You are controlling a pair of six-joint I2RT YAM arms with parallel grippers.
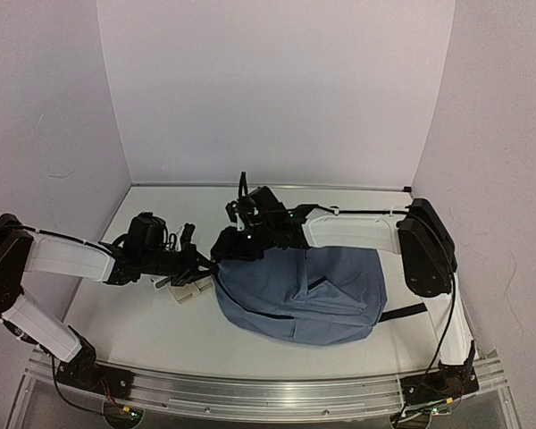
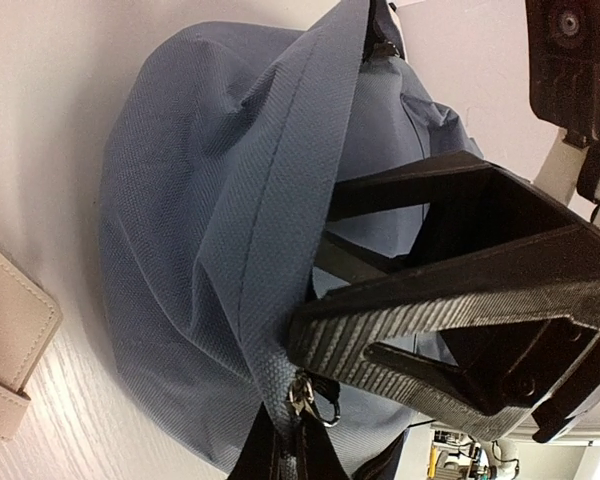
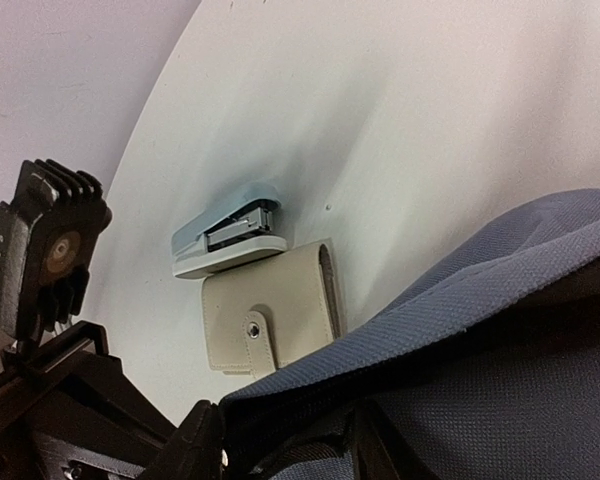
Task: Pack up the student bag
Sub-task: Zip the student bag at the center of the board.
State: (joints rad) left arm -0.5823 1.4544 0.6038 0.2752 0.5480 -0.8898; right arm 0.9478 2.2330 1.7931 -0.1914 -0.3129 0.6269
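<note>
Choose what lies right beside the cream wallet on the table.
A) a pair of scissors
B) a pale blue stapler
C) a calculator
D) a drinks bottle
B: the right wrist view shows a pale blue stapler lying along one edge of the cream wallet, just beyond the raised rim of the student bag.

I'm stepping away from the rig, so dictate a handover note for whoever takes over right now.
Left gripper: shut on the zippered edge of the grey-blue fabric backpack.
Right gripper: at the same edge, fabric between its fingers; grip unclear.
Beige snap wallet and pale blue stapler: side by side on the white table, outside the backpack.
Done: nothing visibly packed. Left: probably load both.
</note>
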